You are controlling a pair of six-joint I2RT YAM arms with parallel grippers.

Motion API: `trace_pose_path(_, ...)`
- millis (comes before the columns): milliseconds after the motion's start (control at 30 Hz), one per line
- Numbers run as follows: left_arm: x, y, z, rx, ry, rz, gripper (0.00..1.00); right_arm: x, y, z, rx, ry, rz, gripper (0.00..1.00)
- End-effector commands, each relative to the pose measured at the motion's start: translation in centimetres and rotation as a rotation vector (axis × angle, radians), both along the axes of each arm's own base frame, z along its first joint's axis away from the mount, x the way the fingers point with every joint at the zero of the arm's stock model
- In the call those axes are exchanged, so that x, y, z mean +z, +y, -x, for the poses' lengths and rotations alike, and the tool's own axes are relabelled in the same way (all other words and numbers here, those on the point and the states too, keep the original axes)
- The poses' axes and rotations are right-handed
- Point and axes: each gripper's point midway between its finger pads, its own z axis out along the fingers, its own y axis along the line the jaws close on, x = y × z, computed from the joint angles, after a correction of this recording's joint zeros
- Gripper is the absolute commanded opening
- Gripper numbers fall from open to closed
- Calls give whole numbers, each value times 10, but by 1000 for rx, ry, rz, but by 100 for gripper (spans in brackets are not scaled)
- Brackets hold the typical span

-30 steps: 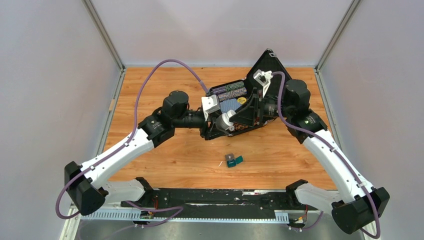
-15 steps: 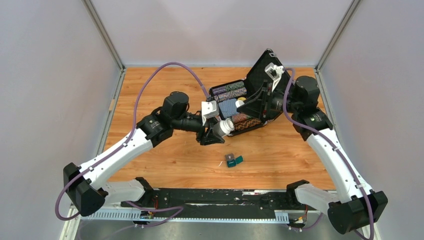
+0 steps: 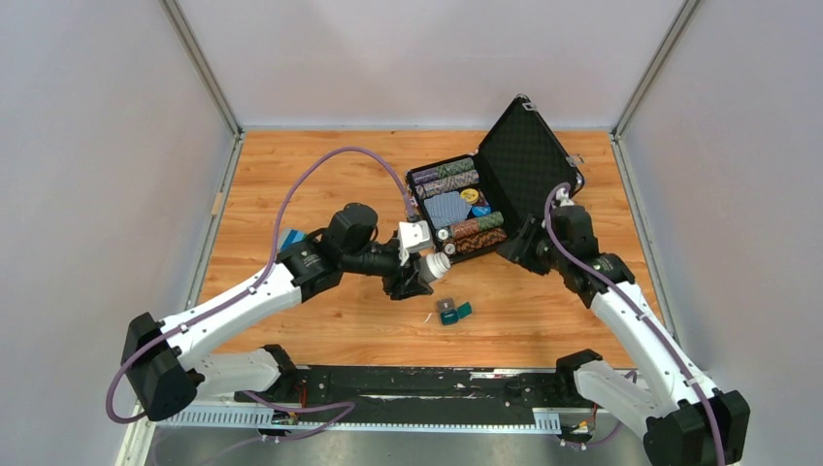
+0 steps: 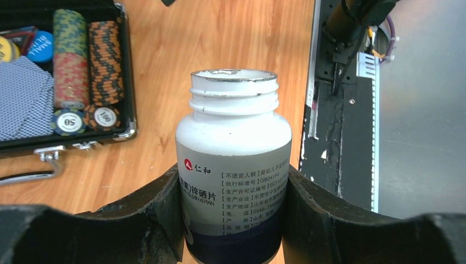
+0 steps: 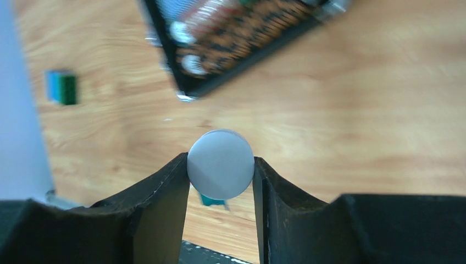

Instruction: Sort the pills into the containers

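Teal box (image 3: 452,312) sits open at the lower middle of the top view, just down-right of the left gripper (image 3: 423,275), which is the nearer arm. Its bottle (image 3: 437,264) lies roughly level, mouth pointing right. Two boxes, one bottle, one chip case (image 3: 456,207).

Left wrist: jaws pinching the bottle, mouth uncapped, can't see any pills.

Right wrist: right gripper (image 5: 220,166) squeezing one white cap (image 5: 220,158), with a bit of the teal box peeking out beneath it.
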Motion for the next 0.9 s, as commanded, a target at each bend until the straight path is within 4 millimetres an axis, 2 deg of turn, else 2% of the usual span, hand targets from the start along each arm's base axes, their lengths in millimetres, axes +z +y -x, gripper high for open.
trace_pose_path(0,-2,-10,-2,-1,-30,14,0,-53,-49,14,-310,154,123,36)
trace_pose_path(200,-30,-11,0,21,22,-24,0,-104,-65,17,-392,253,239,39)
trace_pose_path(267,-45,-10,0,34,38,-53,0,-118,-71,18,-424,283,297,44)
trace_pose_path(367,-65,-8,2,41,67,-101,0,-128,-72,19,-437,290,301,48)
trace_pose_path(500,-81,-7,5,45,78,-146,0,-135,-71,19,-437,292,298,49)
trace_pose_path(733,-98,-11,16,8,104,-188,0,-152,-80,23,-461,338,358,54)
trace_pose_path(867,-106,-8,17,20,118,-214,0,-150,-78,22,-457,336,349,55)
